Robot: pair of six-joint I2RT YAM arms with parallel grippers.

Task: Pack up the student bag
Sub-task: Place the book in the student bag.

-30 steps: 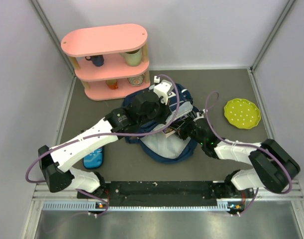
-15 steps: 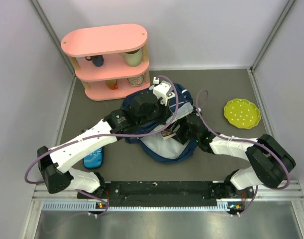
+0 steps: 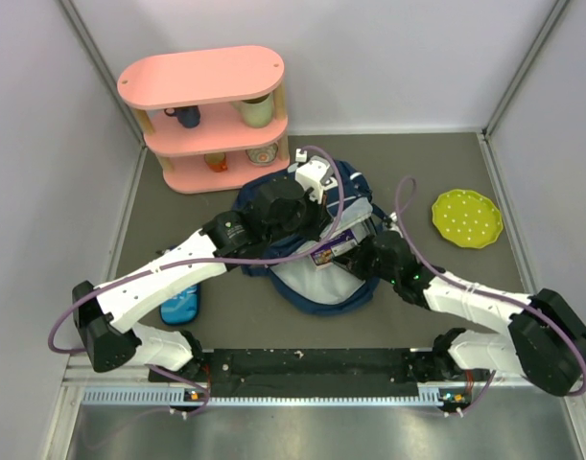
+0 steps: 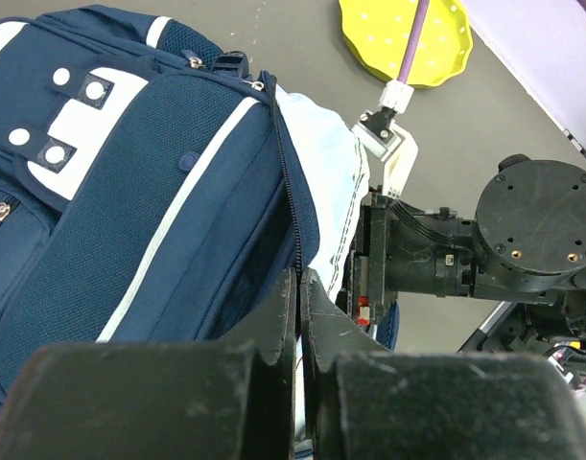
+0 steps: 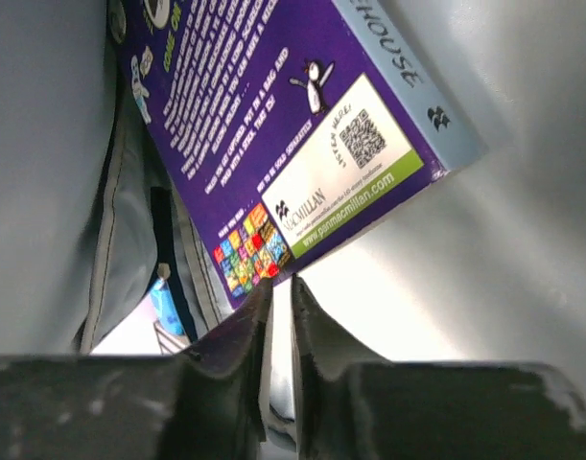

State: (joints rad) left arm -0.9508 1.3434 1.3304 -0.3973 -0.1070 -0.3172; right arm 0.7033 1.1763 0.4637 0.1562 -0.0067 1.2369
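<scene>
The student bag point(image 3: 316, 286) lies mid-tabletop point(image 3: 417, 163), just near of the pink shelf point(image 3: 206, 115), with its mouth turned toward the arms and the pale lining showing. Compared with a second ago, the right arm's elbow has swung out toward the near right corner. The purple book point(image 3: 333, 251) now shows as a longer strip slanting across the mouth. I judge it is being re-angled to slide in; it is not yet packed.

The overhead view hides both hands under their wrists, so the wrist cameras settle more. The left hand point(image 4: 297, 287) is pressed together on the zipper edge of the navy front panel, apparently holding the mouth up. From that view the yellow plate point(image 4: 408, 38) lies far beyond the bag. The right hand point(image 5: 278, 287) is nearly closed, and it seems only to touch the book's lower edge. The printed back cover faces the camera, with lining all around.
</scene>
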